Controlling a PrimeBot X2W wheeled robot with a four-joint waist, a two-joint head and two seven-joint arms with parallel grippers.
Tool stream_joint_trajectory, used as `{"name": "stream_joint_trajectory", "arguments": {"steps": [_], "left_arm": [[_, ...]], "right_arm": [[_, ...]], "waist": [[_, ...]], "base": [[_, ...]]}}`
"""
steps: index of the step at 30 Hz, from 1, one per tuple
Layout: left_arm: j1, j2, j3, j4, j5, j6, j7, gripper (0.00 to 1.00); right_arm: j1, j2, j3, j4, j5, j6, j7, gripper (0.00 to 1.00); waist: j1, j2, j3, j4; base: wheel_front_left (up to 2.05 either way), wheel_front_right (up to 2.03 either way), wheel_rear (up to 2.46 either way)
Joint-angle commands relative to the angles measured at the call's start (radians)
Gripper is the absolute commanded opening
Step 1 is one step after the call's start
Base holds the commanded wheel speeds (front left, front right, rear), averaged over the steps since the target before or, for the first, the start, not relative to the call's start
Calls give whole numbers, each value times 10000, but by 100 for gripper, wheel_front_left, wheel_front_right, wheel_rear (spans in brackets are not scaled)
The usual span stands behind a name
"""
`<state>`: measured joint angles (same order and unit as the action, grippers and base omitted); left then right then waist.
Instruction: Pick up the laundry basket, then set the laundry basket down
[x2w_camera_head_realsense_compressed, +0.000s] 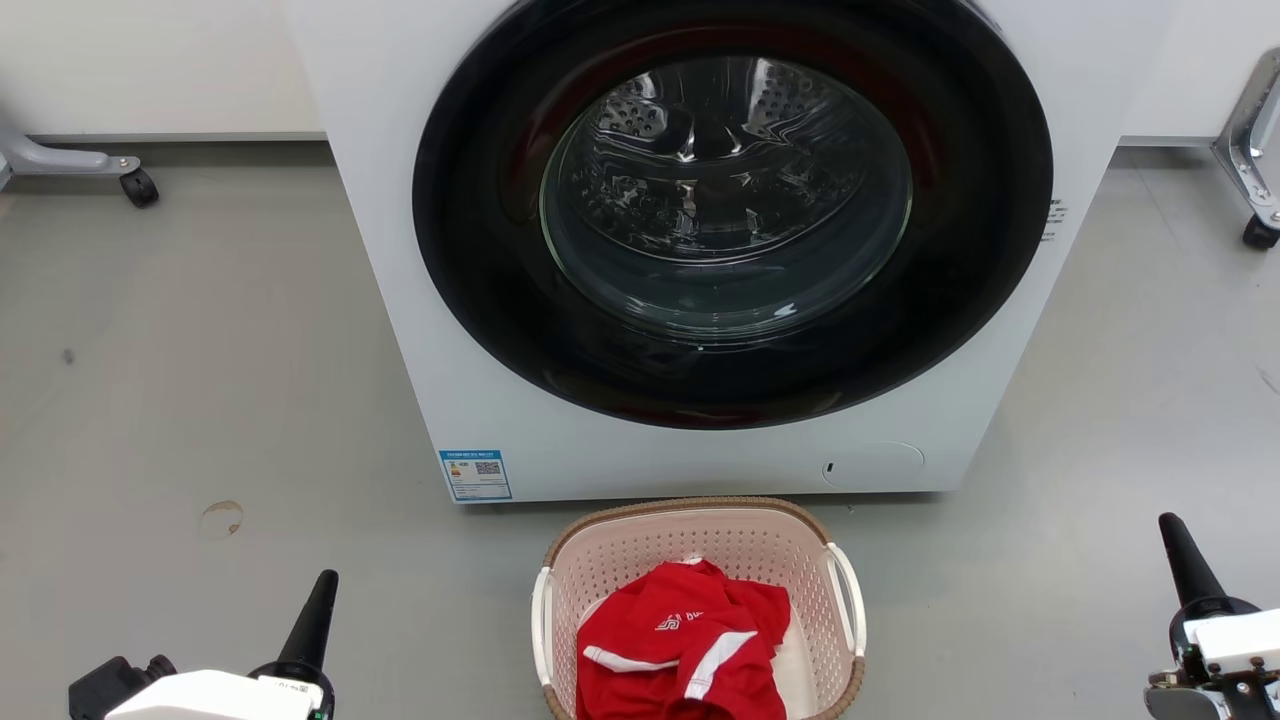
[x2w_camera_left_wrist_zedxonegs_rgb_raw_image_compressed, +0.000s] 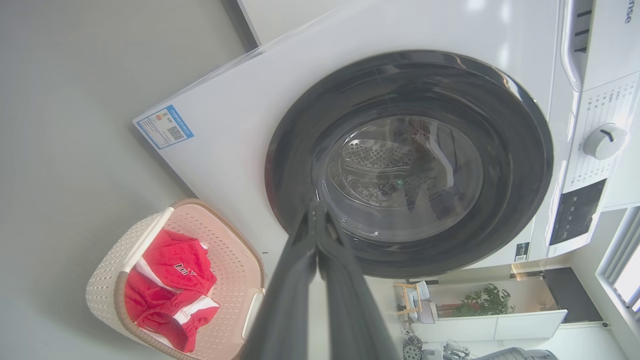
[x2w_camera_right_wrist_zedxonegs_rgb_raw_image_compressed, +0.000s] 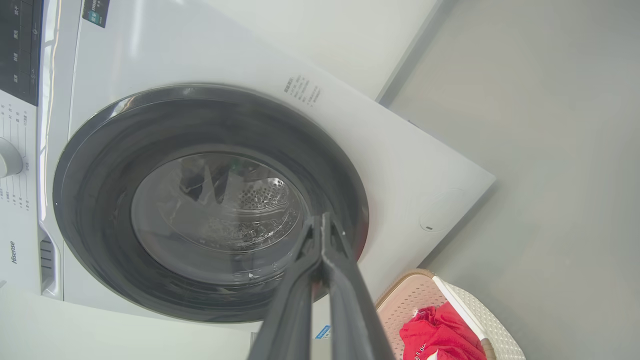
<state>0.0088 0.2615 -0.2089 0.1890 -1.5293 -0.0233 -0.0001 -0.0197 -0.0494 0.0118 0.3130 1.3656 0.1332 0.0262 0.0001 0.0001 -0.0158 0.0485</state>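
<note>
The laundry basket (x2w_camera_head_realsense_compressed: 640, 548), pale pink-cream and perforated with a brown woven rim and white side handles, stands on the floor right in front of the washing machine, with a red garment (x2w_camera_head_realsense_compressed: 680, 645) inside. It also appears in the left wrist view as the laundry basket (x2w_camera_left_wrist_zedxonegs_rgb_raw_image_compressed: 235, 260) and in the right wrist view as the laundry basket (x2w_camera_right_wrist_zedxonegs_rgb_raw_image_compressed: 405, 310). My left gripper (x2w_camera_head_realsense_compressed: 325, 580) is shut and empty, well to the basket's left. My right gripper (x2w_camera_head_realsense_compressed: 1170, 525) is shut and empty, far to its right. Each wrist view shows its own fingers pressed together: left gripper (x2w_camera_left_wrist_zedxonegs_rgb_raw_image_compressed: 315, 206), right gripper (x2w_camera_right_wrist_zedxonegs_rgb_raw_image_compressed: 322, 217).
A white front-loading washing machine (x2w_camera_head_realsense_compressed: 400, 250) with a dark round door (x2w_camera_head_realsense_compressed: 730, 210) stands close behind the basket. Grey floor (x2w_camera_head_realsense_compressed: 200, 400) spreads to both sides. Wheeled metal stand legs sit at far left (x2w_camera_head_realsense_compressed: 135, 185) and far right (x2w_camera_head_realsense_compressed: 1255, 150).
</note>
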Motion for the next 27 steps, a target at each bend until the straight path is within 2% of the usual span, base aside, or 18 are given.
{"name": "stream_joint_trajectory", "arguments": {"steps": [1, 27], "left_arm": [[-634, 6, 504, -141, -161, -133, 46, 0], [-1042, -1365, 2222, 418, -1204, -935, 488, 0]], "right_arm": [[-532, -211, -27, -314, 231, -17, 94, 0], [-827, -65, -1045, -632, 2131, -24, 732, 0]], "waist": [[0, -1, 11, -25], [0, -1, 163, -417]], "base": [[0, 0, 0], [0, 0, 0]]}}
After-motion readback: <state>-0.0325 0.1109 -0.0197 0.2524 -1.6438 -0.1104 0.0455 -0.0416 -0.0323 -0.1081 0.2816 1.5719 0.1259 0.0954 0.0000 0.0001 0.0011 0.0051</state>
